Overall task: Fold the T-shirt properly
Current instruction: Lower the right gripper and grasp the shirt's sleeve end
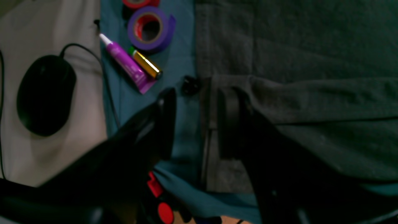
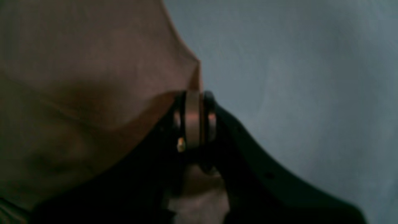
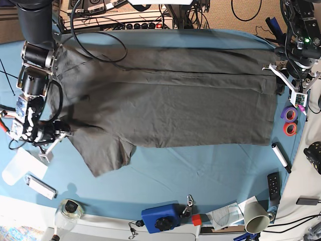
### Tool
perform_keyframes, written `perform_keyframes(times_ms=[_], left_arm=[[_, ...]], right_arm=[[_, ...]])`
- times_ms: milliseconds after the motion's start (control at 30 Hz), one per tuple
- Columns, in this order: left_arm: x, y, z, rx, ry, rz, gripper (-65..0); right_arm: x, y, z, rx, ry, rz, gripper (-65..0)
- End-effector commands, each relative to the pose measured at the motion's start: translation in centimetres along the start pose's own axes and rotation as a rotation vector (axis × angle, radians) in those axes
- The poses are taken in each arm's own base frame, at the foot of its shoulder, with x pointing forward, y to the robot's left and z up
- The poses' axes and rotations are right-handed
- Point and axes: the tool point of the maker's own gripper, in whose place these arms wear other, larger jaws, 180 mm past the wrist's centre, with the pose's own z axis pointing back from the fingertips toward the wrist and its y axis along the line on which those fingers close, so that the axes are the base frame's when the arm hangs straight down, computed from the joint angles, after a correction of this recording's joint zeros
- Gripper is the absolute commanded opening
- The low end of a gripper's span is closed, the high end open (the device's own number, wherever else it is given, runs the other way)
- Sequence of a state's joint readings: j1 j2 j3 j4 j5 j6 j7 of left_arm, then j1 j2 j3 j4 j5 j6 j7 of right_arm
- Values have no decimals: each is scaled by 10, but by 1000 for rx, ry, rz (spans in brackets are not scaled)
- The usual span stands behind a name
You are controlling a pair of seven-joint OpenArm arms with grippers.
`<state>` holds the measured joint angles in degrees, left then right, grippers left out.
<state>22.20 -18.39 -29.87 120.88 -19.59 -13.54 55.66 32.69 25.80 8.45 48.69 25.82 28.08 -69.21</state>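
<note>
Gripping: the T-shirt (image 3: 165, 100) lies spread on the blue table (image 3: 165, 170), with one long edge already turned over along the far side, and the step in hand looks like taking both ends for the next fold.
Right end effector (image 2: 194, 119): pressed together on a pinch of T-shirt cloth near the sleeve end.
Left end effector (image 1: 194, 121): spread, well above the T-shirt's hem, nothing held.
Doing it well: seat the hem deep between the left fingers before closing, then lift both ends level so the cloth stays taut.
Risk: catching the blue cover under the hem.
Look: dark grey, wrinkled, one sleeve splayed toward the near edge.
Beside the hem: tape rolls (image 1: 151, 28), purple tube (image 1: 127, 63).
</note>
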Motion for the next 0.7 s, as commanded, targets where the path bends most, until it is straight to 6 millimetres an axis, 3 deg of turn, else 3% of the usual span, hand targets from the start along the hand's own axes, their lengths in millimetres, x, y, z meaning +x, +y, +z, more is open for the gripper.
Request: perform_keyframes(times_ms=[0,233,433,667], left_arm=[[10,4,4,12,-36,-11,-424],[10,3,4,11,-35,-8,-424],[10,3,4,11,-36,-8,-424],[10,3,4,11,-35,-8,-424]], right_arm=[[32,-5,24,-3,-90,10,-650],[27,3,37,40,-72,21,-650],[-7,3,40,-19,-69,72,-650],[-39,5,73,-91,-141,157,-650]])
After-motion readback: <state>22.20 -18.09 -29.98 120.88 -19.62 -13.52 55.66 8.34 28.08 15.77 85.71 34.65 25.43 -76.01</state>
